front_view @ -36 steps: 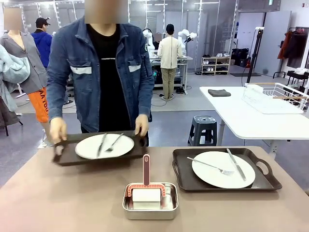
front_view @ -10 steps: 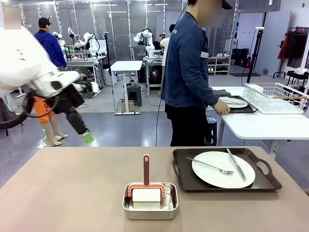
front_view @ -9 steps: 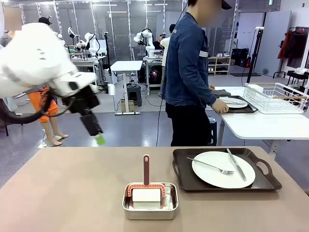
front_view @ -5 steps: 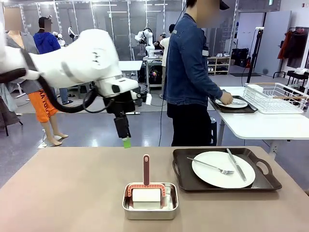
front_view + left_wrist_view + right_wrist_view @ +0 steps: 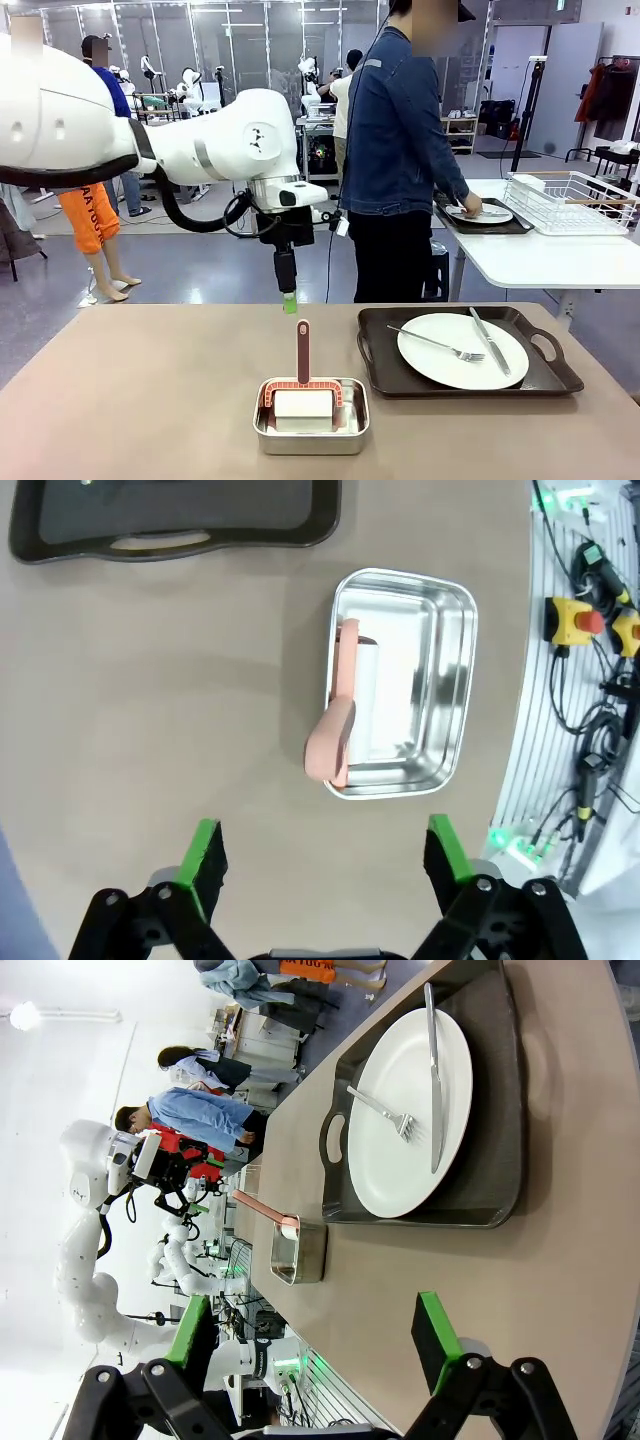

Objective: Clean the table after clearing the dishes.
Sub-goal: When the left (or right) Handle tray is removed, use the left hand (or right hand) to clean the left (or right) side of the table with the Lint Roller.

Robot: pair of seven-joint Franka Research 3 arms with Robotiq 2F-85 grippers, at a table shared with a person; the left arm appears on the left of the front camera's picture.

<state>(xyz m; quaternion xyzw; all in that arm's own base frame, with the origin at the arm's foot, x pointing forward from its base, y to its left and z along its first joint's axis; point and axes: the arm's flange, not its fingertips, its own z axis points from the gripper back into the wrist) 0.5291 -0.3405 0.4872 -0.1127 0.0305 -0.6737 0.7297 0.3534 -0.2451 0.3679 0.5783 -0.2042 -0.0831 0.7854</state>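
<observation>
Left gripper [image 5: 322, 838] spread wide over table [image 5: 150, 400], dishes [image 5: 462, 350] on tray [image 5: 380, 365], long axis left-right

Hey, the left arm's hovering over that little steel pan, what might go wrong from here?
The left arm's open fingers hang off-centre from the upright handle; descending, they may knock it over or shove the steel pan. The tray with plate, fork and knife still sits beside the pan, so wiping now might bump it.

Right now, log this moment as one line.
left gripper: open, above brush in pan | right gripper: open | tray with plate: on table | person: at white table
</observation>
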